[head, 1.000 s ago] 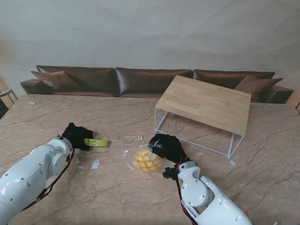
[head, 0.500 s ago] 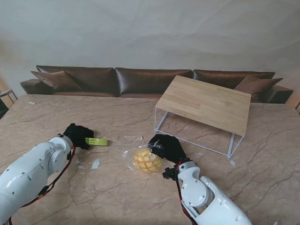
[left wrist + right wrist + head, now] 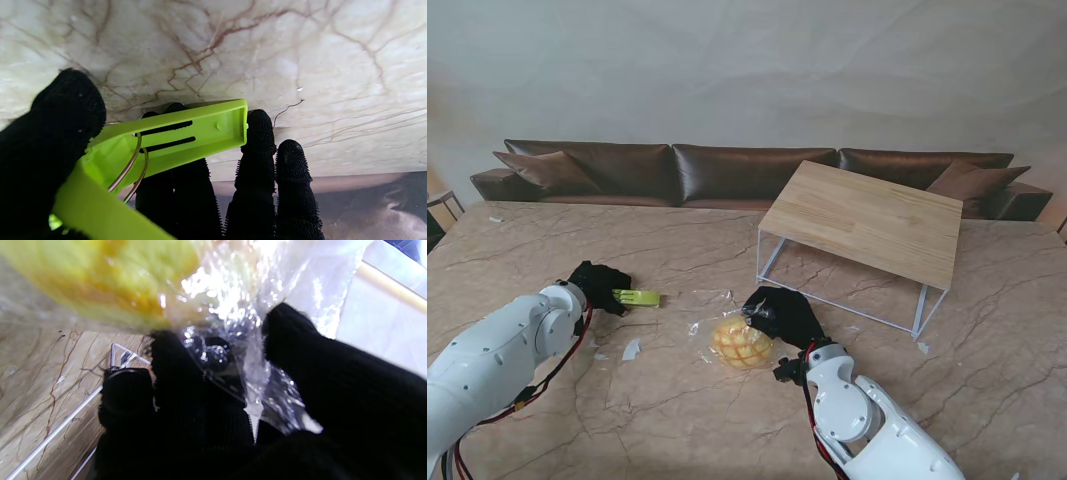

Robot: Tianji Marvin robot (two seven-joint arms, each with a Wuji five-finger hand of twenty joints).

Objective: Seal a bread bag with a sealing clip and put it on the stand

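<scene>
A clear bread bag with a yellow bun inside lies on the marble table in front of me. My right hand, in a black glove, is shut on the bag's gathered neck at its right side. My left hand is to the left of the bag and holds a lime-green sealing clip, whose jaws point toward the bag. In the left wrist view the clip sits pinched between thumb and fingers above the table. The wooden-topped stand is at the far right.
The stand's white wire legs rise just beyond my right hand. A small scrap of clear plastic lies on the table nearer to me than the clip. A brown sofa runs behind the table's far edge.
My left hand has moved very slightly to the right with the clip. The right hand and the bag have stayed put.
</scene>
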